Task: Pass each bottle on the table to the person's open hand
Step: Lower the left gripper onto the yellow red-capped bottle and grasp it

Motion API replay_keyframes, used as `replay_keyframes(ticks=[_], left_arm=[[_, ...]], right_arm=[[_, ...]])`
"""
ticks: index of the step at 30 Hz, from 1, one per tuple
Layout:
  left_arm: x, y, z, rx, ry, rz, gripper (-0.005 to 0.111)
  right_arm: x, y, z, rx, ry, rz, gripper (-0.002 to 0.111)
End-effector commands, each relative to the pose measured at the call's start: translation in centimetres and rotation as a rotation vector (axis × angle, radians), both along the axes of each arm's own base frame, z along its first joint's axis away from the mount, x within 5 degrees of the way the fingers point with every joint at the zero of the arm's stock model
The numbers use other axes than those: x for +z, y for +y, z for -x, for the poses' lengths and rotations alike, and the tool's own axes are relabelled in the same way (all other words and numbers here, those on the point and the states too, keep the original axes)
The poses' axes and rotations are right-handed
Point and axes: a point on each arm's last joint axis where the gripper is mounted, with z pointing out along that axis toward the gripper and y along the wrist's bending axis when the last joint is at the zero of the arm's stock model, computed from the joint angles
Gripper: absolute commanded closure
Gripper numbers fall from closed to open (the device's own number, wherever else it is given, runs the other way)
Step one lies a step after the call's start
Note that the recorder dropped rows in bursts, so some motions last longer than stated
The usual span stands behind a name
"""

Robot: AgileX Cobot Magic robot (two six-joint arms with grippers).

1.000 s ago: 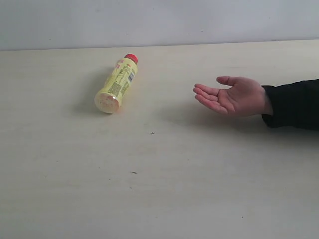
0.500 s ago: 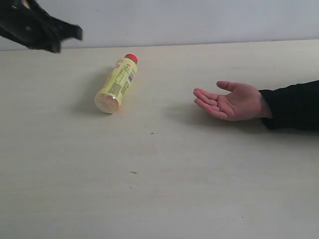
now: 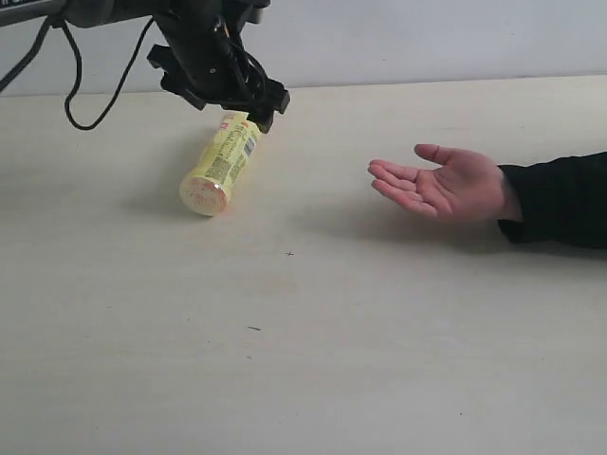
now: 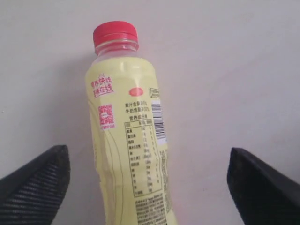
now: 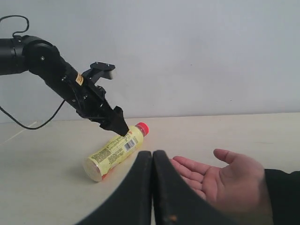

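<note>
The bottle [image 3: 220,161] is a small plastic cylinder of opaque yellow with a narrowed neck; it lies on its side on the table [image 3: 332,360], left of the middle in the exterior view, round speckled base toward the camera and neck toward the wall [image 3: 427,38]. The tabletop is flat, matt and pale beige, with faint grain and a few dark specks. Its printed label [image 4: 140,140] carries a barcode and fine text too small to read; the ribbed red cap [image 4: 115,33] is plain in the left wrist view but hidden behind the black pincer in the exterior view, and the bottle's base is cut off in the left wrist view by the picture's edge.

The left gripper [image 4: 149,185] hangs over the neck end, its jaws spread wide to either side of the bottle and clear of it; the fingers [image 4: 35,185] are dark wedges with a woven texture, only their tips in view. From the exterior view one tip seems just above the neck, though contact cannot be judged; a black cable [image 3: 76,85] loops off the arm.

The right gripper [image 5: 152,157] has its smooth black jaws pressed together, holding nothing, high over the table.

The person's hand [image 3: 446,185] is well apart to the right, palm up, fingers extended toward the bottle, thumb raised; the black sleeve [image 3: 560,199] runs off the edge.
</note>
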Motion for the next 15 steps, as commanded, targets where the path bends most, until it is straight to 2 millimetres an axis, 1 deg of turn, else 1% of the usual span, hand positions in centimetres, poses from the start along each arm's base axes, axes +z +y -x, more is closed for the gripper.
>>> replay_keyframes(ticks=[1, 6, 9, 11, 14, 15], left_arm=[[-0.5, -0.6, -0.9, 0.007, 0.005, 0.019, 0.02], [-1.6, -0.5, -2.1, 0.037, 0.053, 0.015, 0.02], [-3.0, 0.3, -3.0, 0.067, 0.098, -0.002, 0.02], [-3.9, 0.9, -3.4, 0.092, 0.132, 0.021, 0.02], [-5.0, 1.5, -3.7, 0.106, 0.168, 0.053, 0.02], [-5.3, 1.4, -3.7, 0.098, 0.177, 0.059, 0.02]], right_arm=[[0.0, 0.0, 0.0, -0.002, -0.006, -0.002, 0.108], [0.0, 0.0, 0.0, -0.002, -0.006, -0.002, 0.108], [0.0, 0.0, 0.0, -0.002, -0.006, -0.002, 0.108], [0.0, 0.0, 0.0, -0.002, -0.006, -0.002, 0.108], [0.0, 0.0, 0.0, -0.002, -0.006, -0.002, 0.108], [0.0, 0.0, 0.0, -0.002, -0.006, -0.002, 0.108]])
